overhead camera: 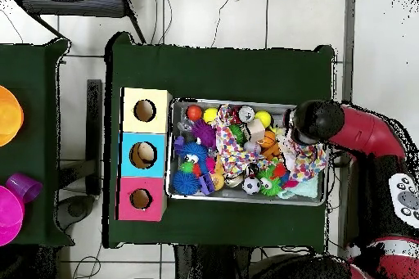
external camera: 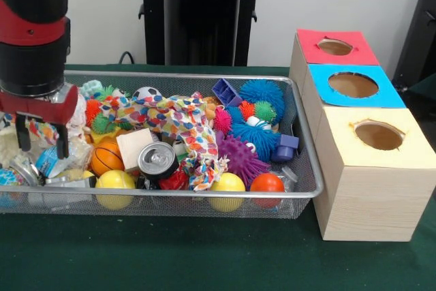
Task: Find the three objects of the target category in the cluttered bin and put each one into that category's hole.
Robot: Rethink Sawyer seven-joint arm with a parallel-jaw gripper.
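Front view shows the gripper point(external camera: 42, 142) hanging over the left end of the wire mesh bin point(external camera: 204, 199), its two dark jaws apart and pointing down with nothing between them, just above a heap of crinkled wrappers and pale packets point(external camera: 41, 161). The bin sits on the green counter point(external camera: 170, 257) and is packed full. Along its near wall lie a yellow ball point(external camera: 115, 182), a second yellow ball point(external camera: 227, 183) and an orange-red ball point(external camera: 267, 182). A drinks can point(external camera: 157, 159) stands tilted towards the camera, with a small basketball point(external camera: 107, 159) and a pale wooden block point(external camera: 133, 146) just beside it. A strip of polka-dot cloth point(external camera: 178, 122) is draped across the middle. Towards the right end are a purple spiky ball point(external camera: 240, 158), a blue spiky ball point(external camera: 261, 93), a blue spiky toy with eyes point(external camera: 254, 135) and a small purple plastic block point(external camera: 286, 146); a little soccer ball point(external camera: 146, 92) rests near the far wall.

Right of the bin, touching or just beside it, stand three wooden boxes in a row, each with a round hole in its top: the yellow box point(external camera: 371, 168) nearest, the blue box point(external camera: 354, 86) in the middle, the red box point(external camera: 334, 47) farthest.

Overhead, the arm point(overhead camera: 360, 132) reaches in over the end of the bin point(overhead camera: 245, 198) away from the boxes point(overhead camera: 144, 154).
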